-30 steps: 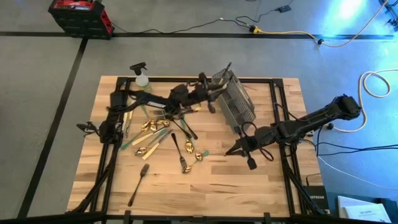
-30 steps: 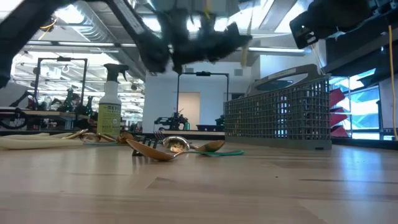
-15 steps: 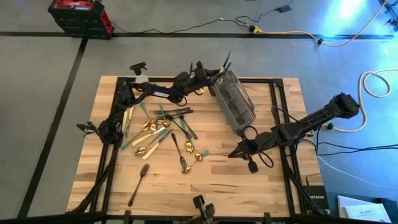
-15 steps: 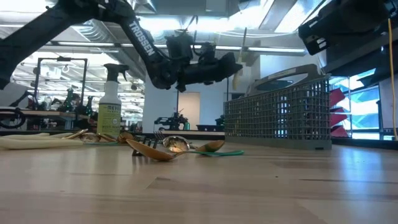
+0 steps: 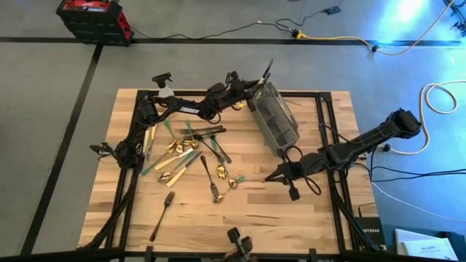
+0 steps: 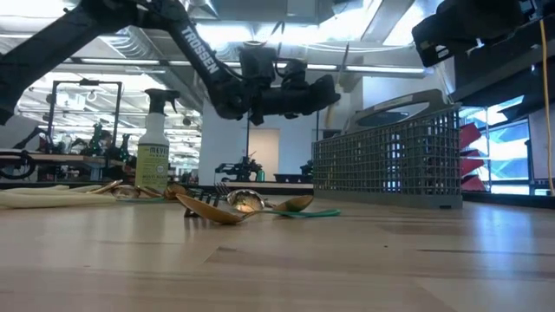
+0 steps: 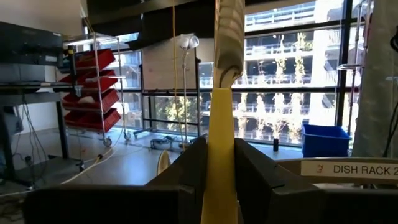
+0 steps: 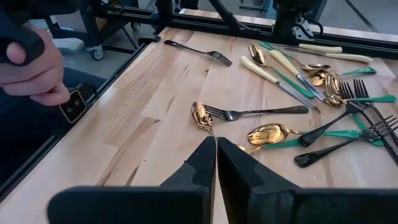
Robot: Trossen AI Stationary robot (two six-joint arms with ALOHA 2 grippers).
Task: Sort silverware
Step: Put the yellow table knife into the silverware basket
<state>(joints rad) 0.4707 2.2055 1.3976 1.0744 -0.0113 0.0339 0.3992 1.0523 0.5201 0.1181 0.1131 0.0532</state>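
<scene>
1. The grey mesh caddy (image 5: 275,120) lay tilted at the table's far side.
2. The silverware (image 5: 191,156) lay scattered left of it.
3. The left gripper (image 5: 250,90) clamped a cream-handled utensil (image 7: 222,112) above the caddy's far end.
4. The right gripper (image 5: 271,176) was closed, empty, near the spoons.

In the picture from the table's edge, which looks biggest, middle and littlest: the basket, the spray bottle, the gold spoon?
1. Grey mesh caddy.
2. Spray bottle.
3. Gold spoon, though it lies nearer the camera, so its true size is unsure.
</scene>
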